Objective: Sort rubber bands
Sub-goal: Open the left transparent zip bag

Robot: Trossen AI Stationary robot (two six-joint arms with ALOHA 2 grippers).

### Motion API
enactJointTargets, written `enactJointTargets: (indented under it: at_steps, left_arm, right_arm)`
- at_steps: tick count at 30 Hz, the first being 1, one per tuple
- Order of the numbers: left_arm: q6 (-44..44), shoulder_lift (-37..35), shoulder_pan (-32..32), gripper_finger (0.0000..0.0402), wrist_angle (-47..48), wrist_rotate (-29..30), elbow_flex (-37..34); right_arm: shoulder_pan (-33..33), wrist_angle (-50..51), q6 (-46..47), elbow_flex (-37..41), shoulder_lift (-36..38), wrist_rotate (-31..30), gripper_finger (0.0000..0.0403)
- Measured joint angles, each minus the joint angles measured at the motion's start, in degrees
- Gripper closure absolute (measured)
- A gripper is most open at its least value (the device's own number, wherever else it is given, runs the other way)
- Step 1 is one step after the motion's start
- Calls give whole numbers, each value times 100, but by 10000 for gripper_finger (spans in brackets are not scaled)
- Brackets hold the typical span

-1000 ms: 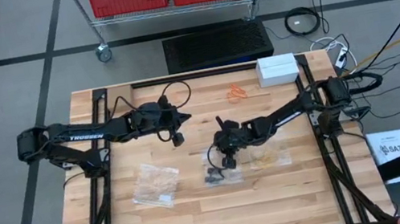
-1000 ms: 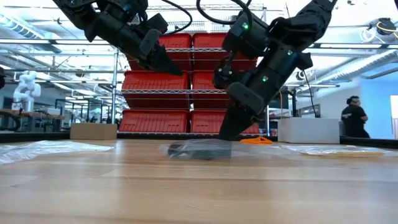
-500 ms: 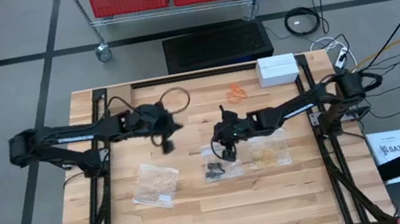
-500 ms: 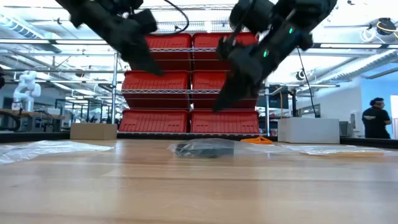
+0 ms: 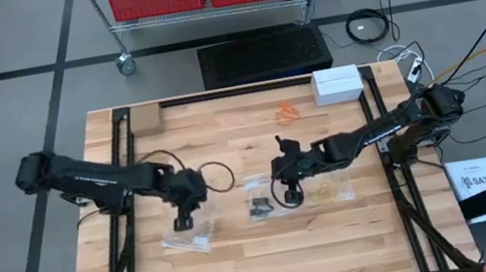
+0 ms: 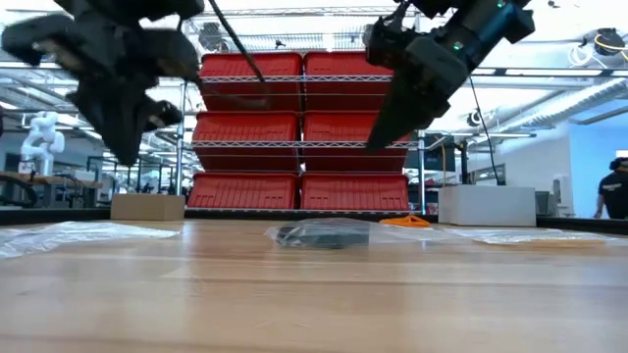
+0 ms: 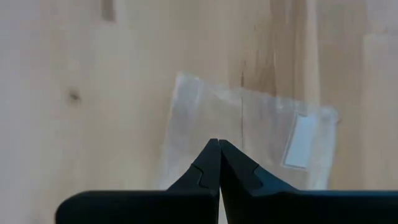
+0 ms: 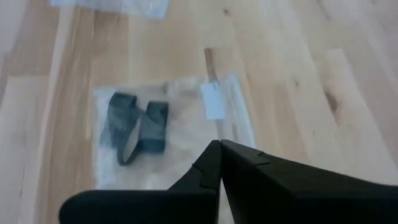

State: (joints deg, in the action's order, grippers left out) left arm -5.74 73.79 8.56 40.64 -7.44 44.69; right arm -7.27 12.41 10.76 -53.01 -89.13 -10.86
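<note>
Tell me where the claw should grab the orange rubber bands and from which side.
Probably from straight above. The orange rubber bands lie flat in a small loose cluster on bare wood beside the white box, so pinch across the overlapping middle strands, keeping clear of the box.

Table: we see a pale butcher-block wooden tabletop, smooth, with visible grain, knots and plank seams.
Middle bag: we see a clear, thin plastic bag, slightly crinkled and shiny, with a white paper-like label; inside lie matt black rubber bands.
Left bag: we see a second clear plastic bag, wrinkled and faintly glossy, also with a white label.
Right bag: we see a third clear plastic bag holding pale yellow-tan rubber bands.
Far bands: we see loose orange rubber bands on bare wood.
Fingers: we see matt black hard-plastic-looking fingers on the left gripper, pressed tip to tip.
Crates: we see glossy red plastic crates on shiny metal wire shelving.
</note>
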Motion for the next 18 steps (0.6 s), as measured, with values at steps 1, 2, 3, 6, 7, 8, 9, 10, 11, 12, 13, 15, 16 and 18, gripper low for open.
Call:
enactJointTargets:
  at_steps: [1,2,3,6,7,8,9,10,11,12,13,15,16,18]
  left_arm:
    - [0,176,47,398,13,20,0]
    - [0,348,82,398,17,27,0]
    - [0,529,117,398,15,40,0]
    - [4,1000,181,398,0,146,0]
    - [4,1114,191,398,-33,273,-1]
    - [5,1198,195,398,-95,440,-2]
    - [17,1257,196,398,-175,660,-2]
    - [37,1303,195,398,-234,908,-2]
    - [77,1339,174,398,-281,1126,-2]
    - [167,1375,139,398,-340,1315,-2]
    - [203,1419,85,398,-420,1440,-2]
    - [338,1484,-51,398,-627,1662,-2]
    - [426,1523,-139,398,-725,1796,-2]
    - [612,1611,-339,398,-886,2120,-2]
  right_arm:
    - [-43,58,29,0,-1,-4,403]
    - [-89,103,41,0,-1,-8,403]
    - [-136,126,45,0,0,-8,403]
    - [-275,275,75,0,1,-10,403]
    - [-315,315,98,0,-2,-10,403]
    - [-353,338,123,0,-2,-10,403]
    - [-386,343,146,0,-2,-10,403]
    - [-413,346,152,0,-2,-10,403]
    - [-444,366,157,0,-2,-12,403]
    - [-469,388,161,0,-2,-12,403]
    - [-486,391,163,0,-2,-12,403]
    - [-498,407,184,0,-2,-10,403]
    - [-503,431,208,0,-2,-11,403]
    - [-503,466,223,0,-2,-10,403]
